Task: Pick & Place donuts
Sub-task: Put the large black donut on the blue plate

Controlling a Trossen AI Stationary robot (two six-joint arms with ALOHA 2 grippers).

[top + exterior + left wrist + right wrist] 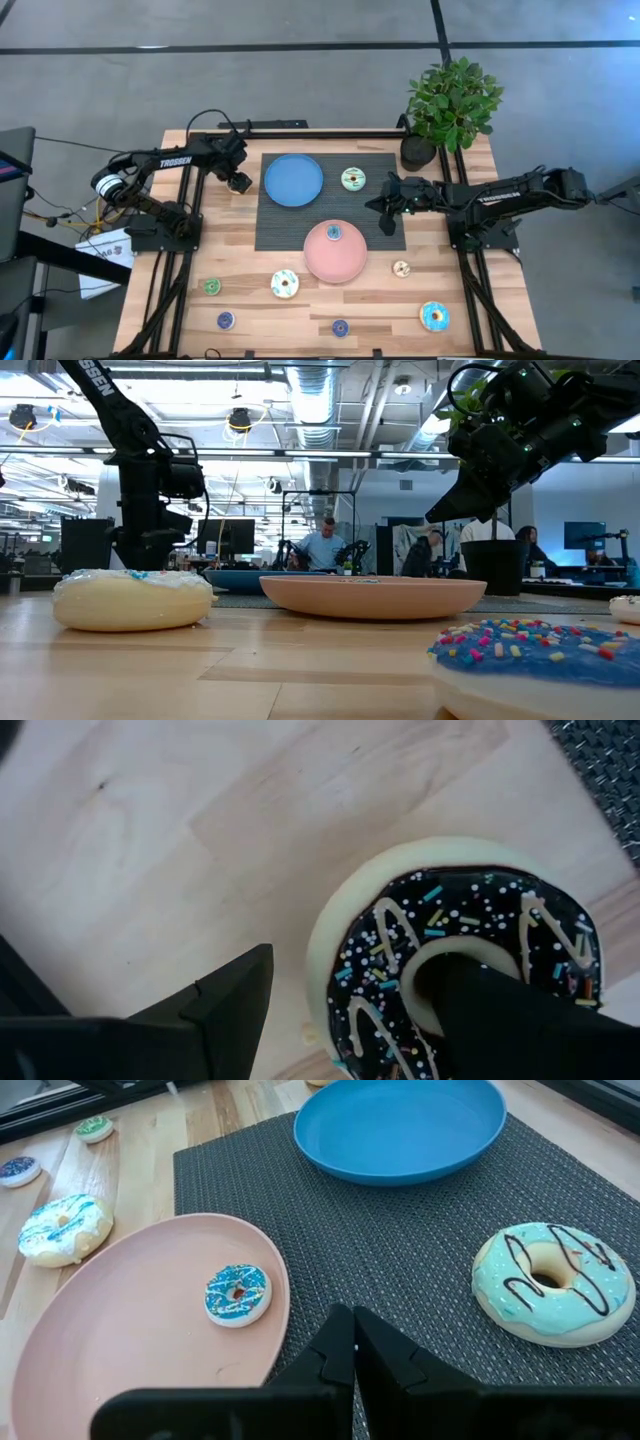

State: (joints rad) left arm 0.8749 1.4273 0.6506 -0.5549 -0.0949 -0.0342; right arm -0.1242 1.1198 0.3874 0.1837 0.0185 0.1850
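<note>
Left gripper [355, 1010] stands just off the left edge of the dark woven mat [290, 225], its fingers spread wide astride a chocolate-iced donut [455, 970]: one finger reaches down into the centre hole, the other waits outside the cream-coloured rim, so one side of the ring sits between them and nothing is lifted yet. That donut rests on the bare wooden table [180, 300] beside the mat, right next to the blue plate [294, 180]; the left arm is plainly the nearer one, and squeezing looks like the only thing the coming move needs, since a ring offers no long axis to line up with. Right gripper [352, 1350] hovers over the mat's right side with its fingers pressed together and empty, a teal donut with dark zigzag icing [553, 1283] lying on the mat just beside it. On the pink plate [120, 1330], at the mat's front edge, sits a small blue-sprinkled donut [237, 1293]. Icing looks glossy and hard, the mat coarse, the plates smooth.
</note>
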